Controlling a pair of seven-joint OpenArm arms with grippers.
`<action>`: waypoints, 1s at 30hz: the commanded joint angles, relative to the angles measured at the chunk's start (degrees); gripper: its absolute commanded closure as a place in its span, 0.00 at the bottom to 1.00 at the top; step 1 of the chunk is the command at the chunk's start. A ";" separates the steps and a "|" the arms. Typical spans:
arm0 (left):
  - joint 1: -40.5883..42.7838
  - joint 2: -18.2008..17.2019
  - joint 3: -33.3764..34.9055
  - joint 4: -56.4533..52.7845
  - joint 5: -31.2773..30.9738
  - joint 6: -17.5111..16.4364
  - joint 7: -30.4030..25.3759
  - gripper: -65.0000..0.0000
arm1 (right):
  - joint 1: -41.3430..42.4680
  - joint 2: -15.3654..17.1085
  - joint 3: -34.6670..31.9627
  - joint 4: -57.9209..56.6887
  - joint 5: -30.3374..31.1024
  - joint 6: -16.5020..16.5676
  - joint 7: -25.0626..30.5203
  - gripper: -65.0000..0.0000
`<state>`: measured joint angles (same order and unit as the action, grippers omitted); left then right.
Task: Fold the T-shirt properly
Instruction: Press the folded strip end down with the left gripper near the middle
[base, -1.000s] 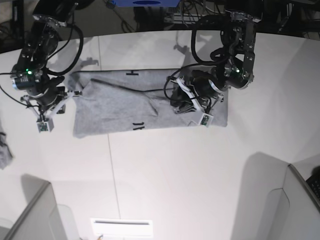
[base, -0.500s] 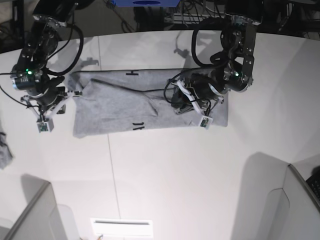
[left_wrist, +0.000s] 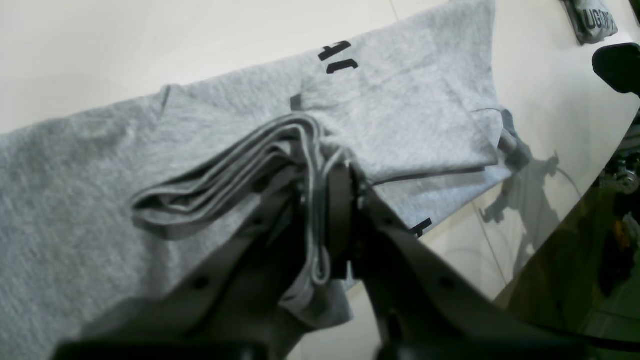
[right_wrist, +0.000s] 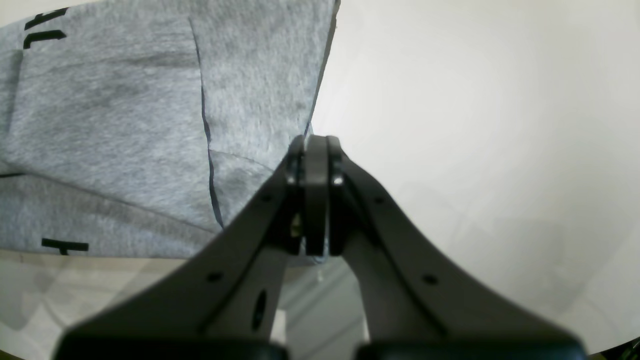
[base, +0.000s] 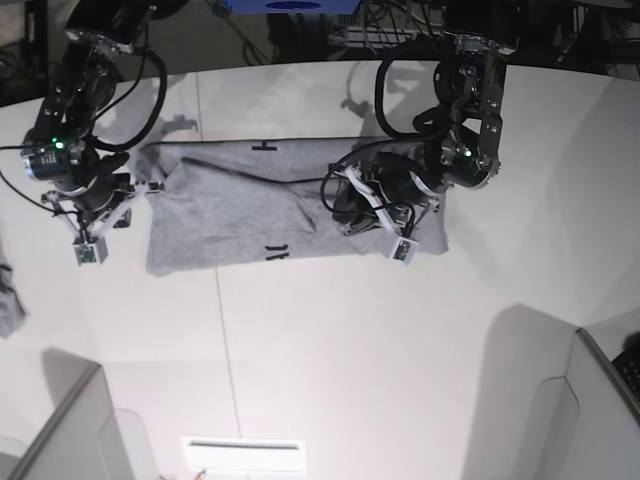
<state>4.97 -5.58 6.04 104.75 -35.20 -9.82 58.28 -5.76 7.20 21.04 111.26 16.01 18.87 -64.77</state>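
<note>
soft heathered cotton-like t-shirt (left_wrist: 400, 115)

Black jointed arms (base: 470, 110), looped cables, green lights

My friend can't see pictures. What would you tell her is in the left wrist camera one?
The left gripper is shut on a bunched stack of folds of the grey T-shirt, lifting them off the rest of the shirt. The shirt lies spread on a white table, with bits of black lettering showing.

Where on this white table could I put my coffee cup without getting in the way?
The bare table in front of the heather-grey T-shirt, toward the paper sheet, looks free. It is crowded around the shirt, between both arms.
</note>
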 joint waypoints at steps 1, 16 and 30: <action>-0.36 0.00 -0.11 0.79 -0.98 -0.33 -0.83 1.00 | 1.14 0.49 0.02 0.87 0.12 0.16 0.82 1.00; -0.09 0.09 0.42 0.79 -0.98 -0.33 -0.74 1.00 | 1.50 0.49 -0.07 0.78 0.12 0.16 0.82 1.00; -0.18 0.00 2.09 0.70 -0.98 -0.33 -0.74 1.00 | 1.50 0.49 0.19 0.78 0.12 0.16 0.82 1.00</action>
<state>5.56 -5.74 8.25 104.71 -35.20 -9.82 58.50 -4.99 7.20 20.99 111.26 16.03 18.87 -64.77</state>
